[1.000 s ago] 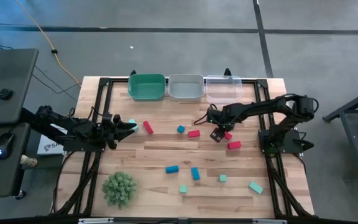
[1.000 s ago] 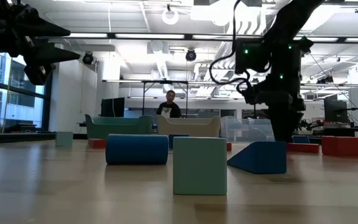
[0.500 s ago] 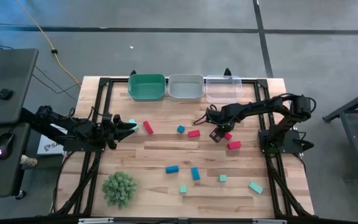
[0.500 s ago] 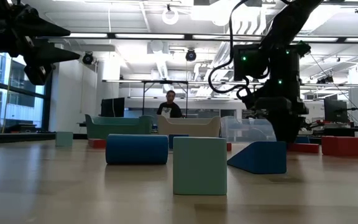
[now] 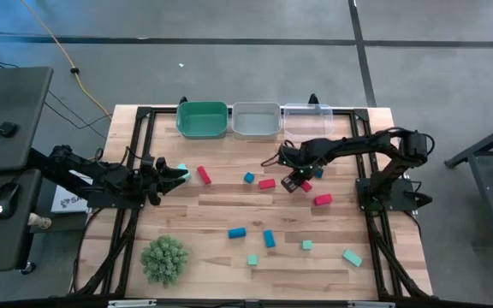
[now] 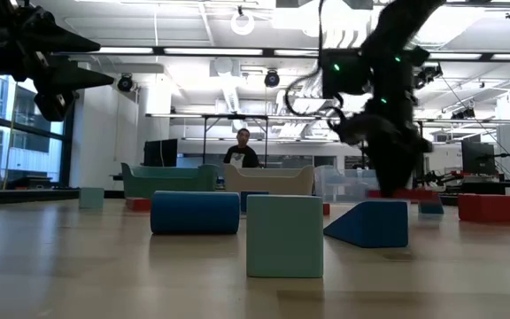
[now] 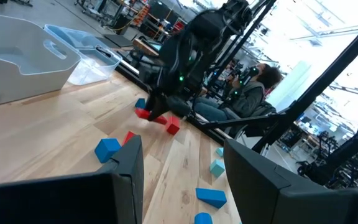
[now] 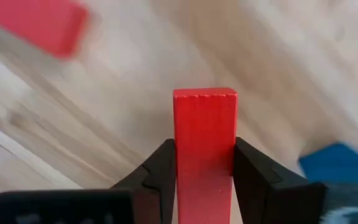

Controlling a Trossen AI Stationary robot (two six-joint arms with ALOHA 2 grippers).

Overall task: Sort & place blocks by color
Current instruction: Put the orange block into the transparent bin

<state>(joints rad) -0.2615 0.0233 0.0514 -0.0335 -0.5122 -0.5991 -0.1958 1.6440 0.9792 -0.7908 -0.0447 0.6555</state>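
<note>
My right gripper (image 5: 295,181) hangs right of the table's middle, pointing down, shut on a red block (image 8: 204,118). The same block shows as a level red bar (image 6: 401,192) above the wood. Other red blocks (image 5: 322,199), (image 5: 267,183), (image 5: 204,175), blue blocks (image 5: 249,178), (image 5: 237,232) and teal blocks (image 5: 306,245), (image 5: 352,257) lie flat on the table. My left gripper (image 5: 176,174) waits at the left side, level and open, next to a teal block (image 5: 182,168). My right gripper pinches the red block's two long sides (image 8: 182,134) between its two fingers (image 8: 160,171). The fingers come from above, pointing down, and lie across the bar. The block is level and lifted clear of the table.
A green bin (image 5: 202,120), a grey bin (image 5: 256,120) and a clear bin (image 5: 307,121) stand in a row at the far edge. A green spiky plant ball (image 5: 164,259) sits at the near left. A person sits beyond the table (image 6: 241,151).
My right gripper has shut on the red block and risen, rolling a little and drifting slightly toward the table's left. The block, which lay on the table, is now lifted clear.
</note>
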